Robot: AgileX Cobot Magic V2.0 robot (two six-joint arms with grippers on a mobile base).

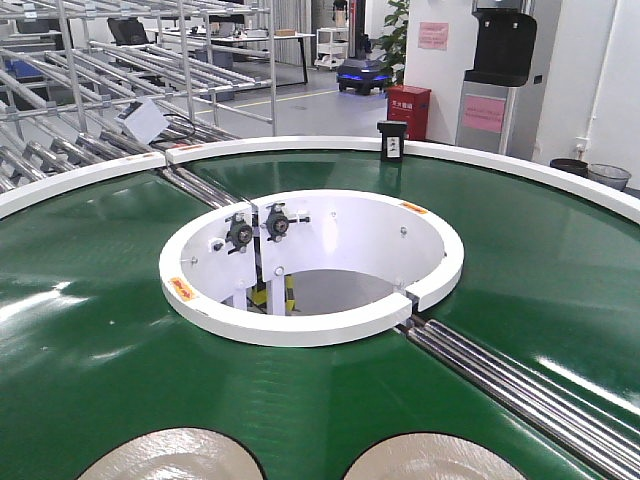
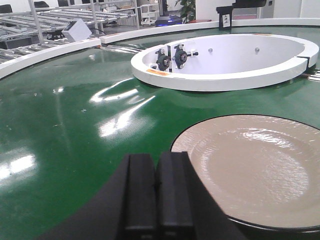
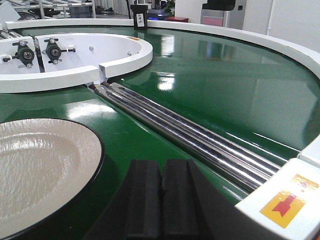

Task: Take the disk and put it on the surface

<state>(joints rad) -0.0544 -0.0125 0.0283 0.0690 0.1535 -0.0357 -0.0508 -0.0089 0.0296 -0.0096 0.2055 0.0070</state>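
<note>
Two beige disks with black rims lie on the green conveyor belt (image 1: 90, 330) at the near edge of the front view, one at the left (image 1: 170, 458) and one at the right (image 1: 440, 462). A disk (image 2: 255, 170) lies just right of my left gripper (image 2: 157, 159), which is shut and empty above the belt. In the right wrist view a disk (image 3: 35, 170) lies to the left of my right gripper (image 3: 162, 165), also shut and empty. Neither gripper touches a disk. The steel tabletop with tape lines is out of view.
A white inner ring (image 1: 310, 325) surrounds the belt's central hole. Steel rollers (image 3: 190, 135) cross the belt right of the right gripper. A white outer rim (image 1: 520, 170) with a small black box (image 1: 390, 140) borders the far side. Roller racks (image 1: 80, 90) stand at the back left.
</note>
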